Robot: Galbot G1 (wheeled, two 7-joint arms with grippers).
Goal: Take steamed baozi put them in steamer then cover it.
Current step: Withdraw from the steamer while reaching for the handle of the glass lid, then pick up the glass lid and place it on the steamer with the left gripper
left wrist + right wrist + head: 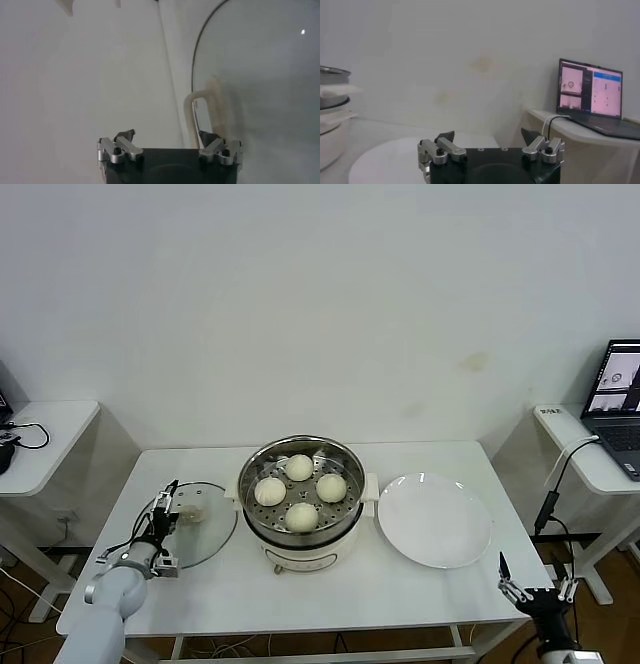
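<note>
1. Sitting in your round shiny steel steamer (300, 489) are four cream-white baozi (301, 516).
2. Your left gripper (168, 524) spreads wide beside the clear glass cover (205, 534).
3. Your right gripper (535, 589) is wide, empty.
4. No writing is legible.

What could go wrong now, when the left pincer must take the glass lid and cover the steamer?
1. The left pincer is open beside the cover; the cream handle is small, so the grasp may slip.
2. The lid lies flat on the table; it could slide.
3. The lid could knock the steamer rim or the baozi.
</note>
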